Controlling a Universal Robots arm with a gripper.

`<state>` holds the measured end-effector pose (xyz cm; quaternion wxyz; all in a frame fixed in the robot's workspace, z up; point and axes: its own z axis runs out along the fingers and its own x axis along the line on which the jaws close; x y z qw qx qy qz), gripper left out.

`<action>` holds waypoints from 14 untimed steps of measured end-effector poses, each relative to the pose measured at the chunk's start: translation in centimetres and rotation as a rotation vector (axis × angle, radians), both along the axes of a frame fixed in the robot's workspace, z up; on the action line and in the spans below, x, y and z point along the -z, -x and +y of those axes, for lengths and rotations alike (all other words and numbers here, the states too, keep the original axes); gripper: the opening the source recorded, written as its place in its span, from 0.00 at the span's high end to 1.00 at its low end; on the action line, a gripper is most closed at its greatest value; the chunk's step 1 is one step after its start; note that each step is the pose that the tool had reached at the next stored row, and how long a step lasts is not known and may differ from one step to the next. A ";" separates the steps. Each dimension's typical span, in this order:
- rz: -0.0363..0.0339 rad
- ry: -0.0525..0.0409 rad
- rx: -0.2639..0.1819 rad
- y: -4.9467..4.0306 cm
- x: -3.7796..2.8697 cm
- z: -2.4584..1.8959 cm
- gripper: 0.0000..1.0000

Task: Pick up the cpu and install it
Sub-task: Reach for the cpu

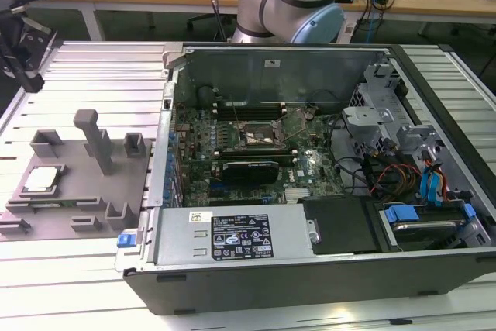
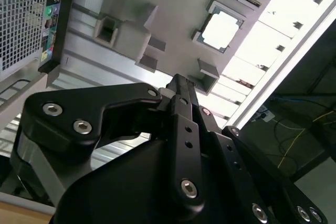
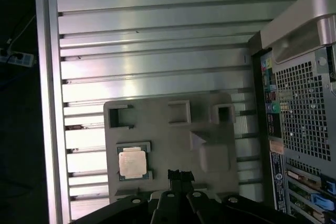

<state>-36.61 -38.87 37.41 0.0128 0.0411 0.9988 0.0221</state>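
**One offset: cpu (image 3: 132,162) aside of the gripper (image 3: 180,176)**

The gripper is seen closed, nothing held. Well beyond its tips, slightly aside, the cpu lies flat on the grey fixture plate (image 3: 157,124), at the exterior view's left of the computer case (image 1: 232,284).

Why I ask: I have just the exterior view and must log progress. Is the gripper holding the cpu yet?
Observer: No. In both wrist views the gripper is shut on nothing, and the cpu lies apart from it, flat in its recess on the grey fixture.
Operator: Is the gripper at least lined up over the cpu?
Observer: Not as far as I can judge. In the second wrist view the fingertips sit over bare fixture plate beside the cpu, not over its metal top, and they hang clear of the plate.
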 end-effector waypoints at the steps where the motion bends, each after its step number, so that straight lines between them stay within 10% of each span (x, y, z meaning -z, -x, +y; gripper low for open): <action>1: 0.0000 0.0000 0.000 0.50 0.12 0.00 0.89; 14: 0.0000 0.0000 0.000 4.45 1.72 0.00 0.89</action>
